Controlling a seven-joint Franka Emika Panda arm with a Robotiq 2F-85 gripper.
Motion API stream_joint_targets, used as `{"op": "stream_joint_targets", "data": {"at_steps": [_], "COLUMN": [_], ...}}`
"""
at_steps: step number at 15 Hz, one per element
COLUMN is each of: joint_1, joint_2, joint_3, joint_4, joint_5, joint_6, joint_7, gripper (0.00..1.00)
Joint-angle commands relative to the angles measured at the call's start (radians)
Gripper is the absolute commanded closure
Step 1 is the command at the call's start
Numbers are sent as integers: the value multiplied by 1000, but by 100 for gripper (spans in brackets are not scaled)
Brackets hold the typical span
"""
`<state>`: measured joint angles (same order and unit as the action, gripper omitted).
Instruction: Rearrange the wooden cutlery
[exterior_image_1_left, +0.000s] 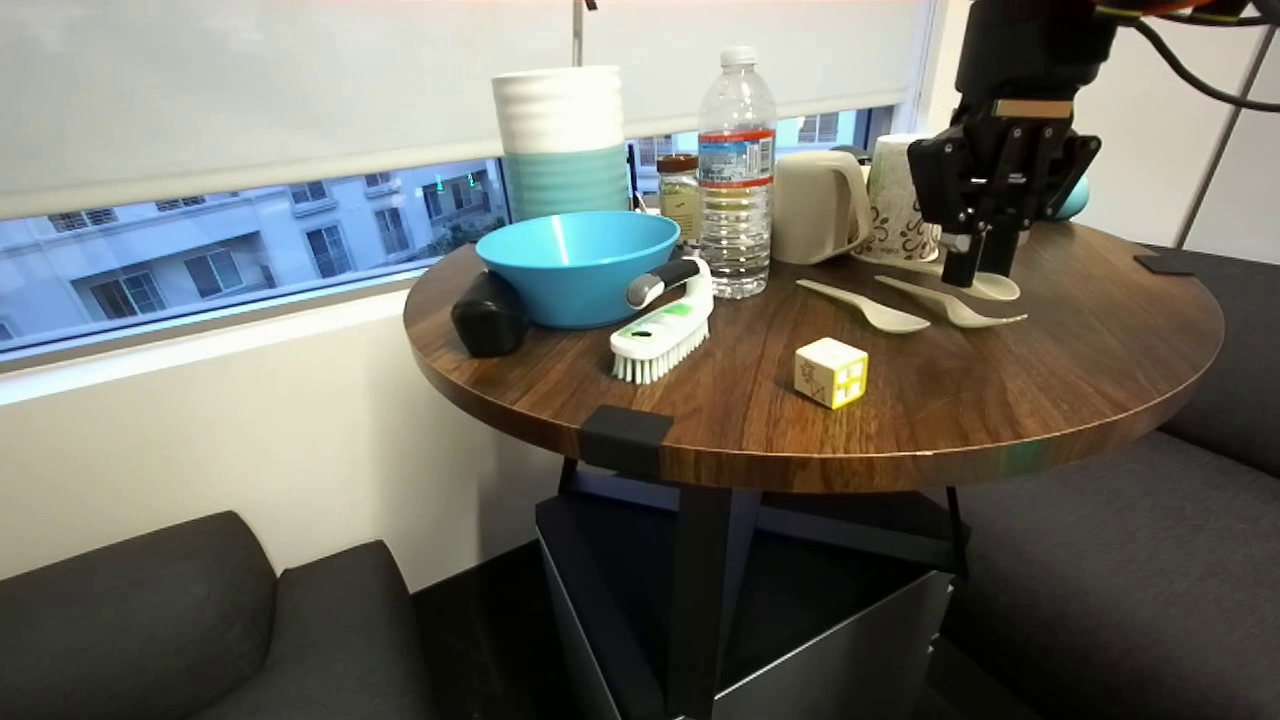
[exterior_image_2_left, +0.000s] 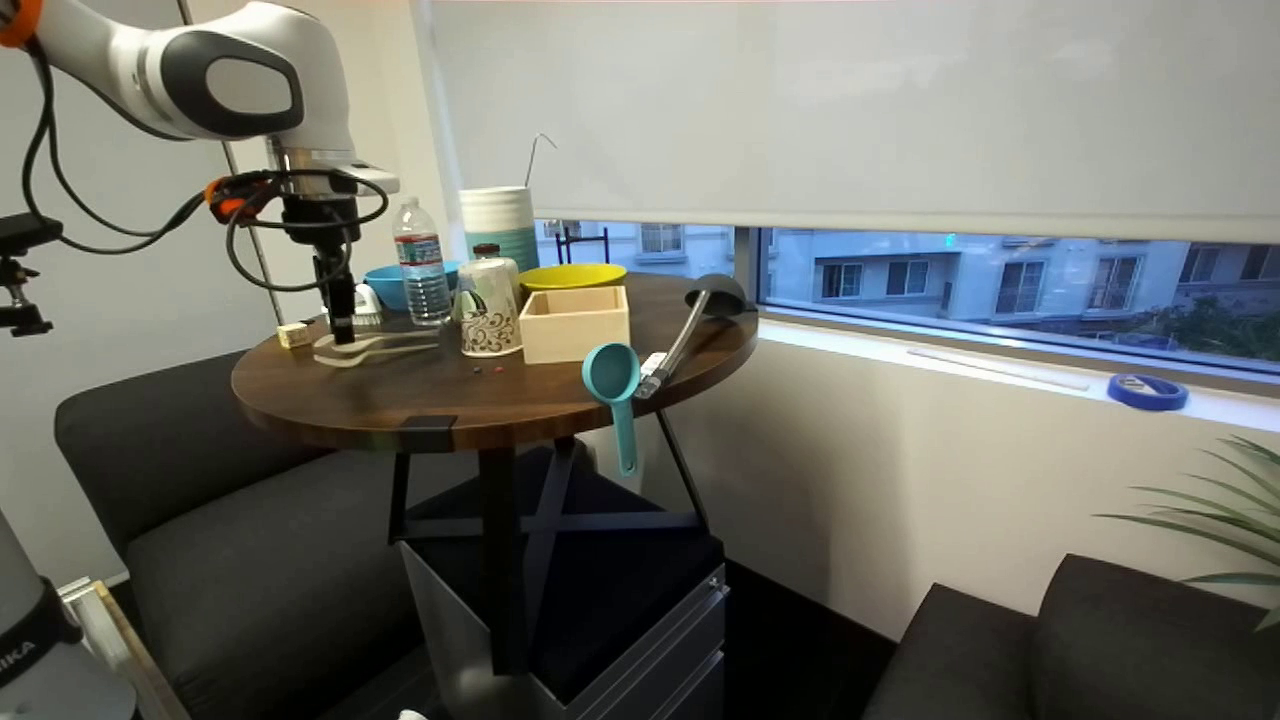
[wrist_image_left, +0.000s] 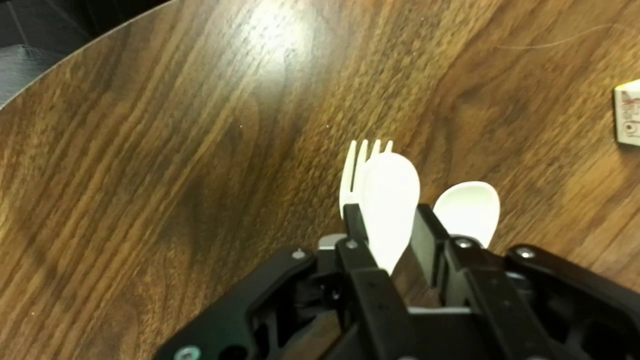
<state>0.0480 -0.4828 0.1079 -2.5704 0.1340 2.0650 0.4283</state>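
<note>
Spoon (wrist_image_left: 390, 192), pale tan: bowl clasped by its edges between the jaws of the black gripper (wrist_image_left: 389, 215); held above the table (exterior_image_1_left: 1060, 380), toward the right-hand edge in an exterior view. Jaws: closed to the width of that bowl, pointing down. Fork (exterior_image_1_left: 962, 312), same colour: lying on the tabletop; in the wrist view the clasped spoon hides part of its tines. Second spoon (exterior_image_1_left: 893, 317): on the tabletop beside the fork, apart from it, bowl toward the same edge.

Cube (exterior_image_1_left: 830, 372), pale with yellow trim: near the front edge in an exterior view, apart from both spoons. Brush (exterior_image_1_left: 662, 335), white with grey and black: bristles down, beside a blue bowl (exterior_image_1_left: 570, 285); whether they touch cannot be told. Black object (exterior_image_1_left: 490, 315), kind unclear: by the left-hand edge, next to the same bowl. Water bottle (exterior_image_1_left: 738, 200), upright: behind the brush, toward the far edge. Mug (exterior_image_1_left: 805, 205), beige: just beside the bottle. Canister (exterior_image_1_left: 565, 145), white over teal: behind the blue bowl.

Patterned cup (exterior_image_2_left: 490, 310): in an exterior view, between the bottle and a wooden box (exterior_image_2_left: 578, 338). Yellow bowl (exterior_image_2_left: 573, 277): behind the box. Ladle (exterior_image_2_left: 681, 340) and teal scoop (exterior_image_2_left: 612, 375): toward the right-hand edge there, scoop handle reaching past it.
</note>
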Motion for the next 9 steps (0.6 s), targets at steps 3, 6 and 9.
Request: {"op": "stream_joint_targets", "data": {"at_steps": [3, 6, 9], "joint_1": [-15, -12, -12], "joint_2": [-37, -38, -42], "joint_3": [2, 3, 3], "joint_4": [-30, -34, -34], "joint_5": [33, 34, 32], "joint_6": [-4, -2, 1], "joint_7": [10, 6, 1], "gripper": [72, 72, 72]}}
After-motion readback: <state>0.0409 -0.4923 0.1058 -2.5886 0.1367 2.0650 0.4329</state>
